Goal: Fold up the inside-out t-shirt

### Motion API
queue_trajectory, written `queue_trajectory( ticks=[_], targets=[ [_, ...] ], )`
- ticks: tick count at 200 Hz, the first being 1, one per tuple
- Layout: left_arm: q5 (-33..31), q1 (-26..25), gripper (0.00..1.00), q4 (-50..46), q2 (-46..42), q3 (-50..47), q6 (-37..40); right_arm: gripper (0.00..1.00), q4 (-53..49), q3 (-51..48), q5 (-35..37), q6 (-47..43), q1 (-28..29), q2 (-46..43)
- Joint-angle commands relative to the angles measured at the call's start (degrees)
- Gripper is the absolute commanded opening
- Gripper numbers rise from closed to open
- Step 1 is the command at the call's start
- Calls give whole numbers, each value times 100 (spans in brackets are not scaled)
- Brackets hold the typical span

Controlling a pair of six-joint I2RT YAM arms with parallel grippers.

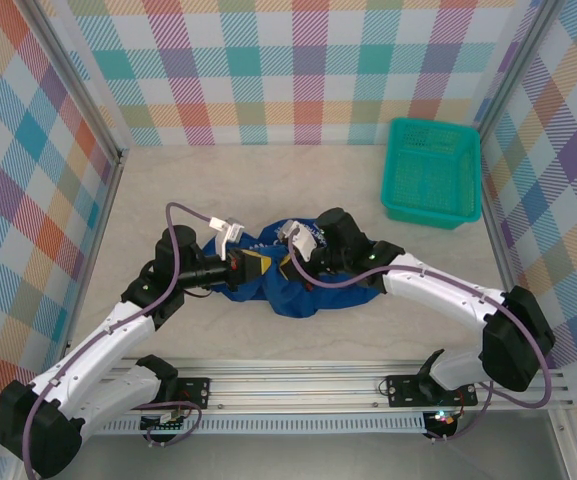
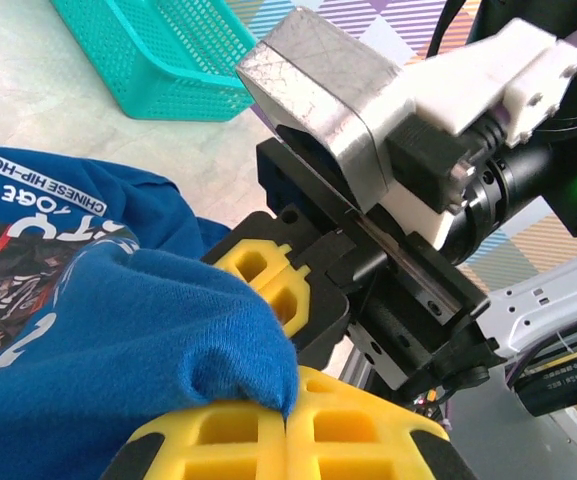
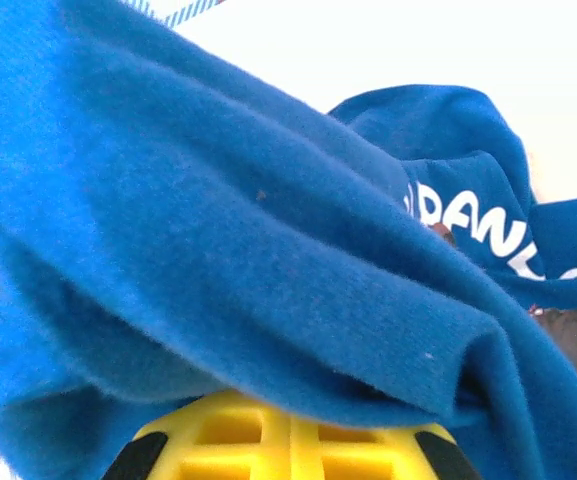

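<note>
At table (image 1: 218, 180) centre, left hand (image 2: 288, 412) and right hand (image 3: 288, 432) each clamped on blue t-shirt (image 1: 268, 295); print (image 2: 43, 195) reads "CHINESE HIP-HOP"

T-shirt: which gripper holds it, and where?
Both: left gripper and right gripper are each shut on a bunched fold of the t-shirt; which part of the garment cannot be told.
</note>
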Motion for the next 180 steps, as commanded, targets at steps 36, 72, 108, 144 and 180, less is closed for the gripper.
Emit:
queue_trajectory(
  ticks=[36, 72, 108, 144, 180],
  targets=[
    [-1330, 50, 0, -547, -301, 172, 207, 0, -163, -69, -1568, 379, -575, -771],
    [-1649, 54, 0, -609, -210, 155, 217, 0, 207, -224, -2676, 1084, -1147, -1109],
    [-1719, 52, 0, -738, -107, 180, 281, 0, 997, -296, -3229, 1809, -1331, -1045],
    [-1693, 52, 0, -785, -30, 144, 283, 0, 1744, -459, -3377, 2349, -1366, -913],
    [-1740, 52, 0, -737, 45, 68, 310, 0, 2421, -553, -3302, 3149, -1434, -752]
  ],
)
